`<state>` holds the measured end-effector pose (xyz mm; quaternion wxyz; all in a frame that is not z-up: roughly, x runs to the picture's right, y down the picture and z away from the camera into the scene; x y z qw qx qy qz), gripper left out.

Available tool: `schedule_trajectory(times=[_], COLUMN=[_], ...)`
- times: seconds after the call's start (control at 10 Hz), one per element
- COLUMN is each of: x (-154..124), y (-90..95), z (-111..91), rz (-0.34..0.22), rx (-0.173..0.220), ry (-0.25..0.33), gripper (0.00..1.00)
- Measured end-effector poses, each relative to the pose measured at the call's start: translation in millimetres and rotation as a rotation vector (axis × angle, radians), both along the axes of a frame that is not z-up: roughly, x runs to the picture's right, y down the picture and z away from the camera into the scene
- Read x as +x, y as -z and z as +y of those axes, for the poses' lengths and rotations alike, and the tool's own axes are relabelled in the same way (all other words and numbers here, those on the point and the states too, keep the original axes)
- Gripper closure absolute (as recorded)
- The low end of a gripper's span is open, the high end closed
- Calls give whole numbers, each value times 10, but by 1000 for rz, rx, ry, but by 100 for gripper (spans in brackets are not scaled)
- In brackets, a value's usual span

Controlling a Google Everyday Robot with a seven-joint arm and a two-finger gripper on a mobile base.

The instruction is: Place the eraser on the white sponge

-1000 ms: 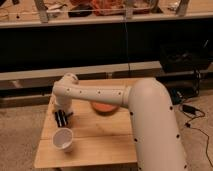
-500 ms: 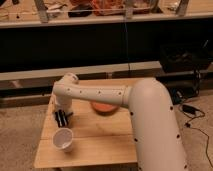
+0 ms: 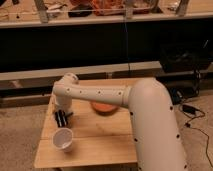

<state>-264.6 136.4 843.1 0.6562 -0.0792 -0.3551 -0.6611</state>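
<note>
My gripper [image 3: 61,118] is the dark end of the white arm [image 3: 100,95]. It hangs low over the left part of the wooden table [image 3: 95,150], just above and behind a white cup [image 3: 64,139]. I cannot make out an eraser or a white sponge. The gripper and arm hide part of the table's left side.
A flat orange round object [image 3: 104,108] lies near the table's middle, partly behind the arm. The white cup stands upright near the front left edge. A dark shelf unit [image 3: 100,45] stands behind the table. Cables [image 3: 192,112] lie on the floor at the right.
</note>
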Motion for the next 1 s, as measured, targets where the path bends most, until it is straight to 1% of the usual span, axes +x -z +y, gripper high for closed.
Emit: schedule_trajectory(times=[0.1,0.2,0.3,0.9,1.0], x=[2,5,5,3,8], y=[-5,-6,-5,-7,-8], z=[6,9,12,18,21], rz=[-1,-2,-6,-11,-11], rx=[-1,-1,1,5,7], ry=[2,4,10,17,19], gripper=[75,71,70,69,63])
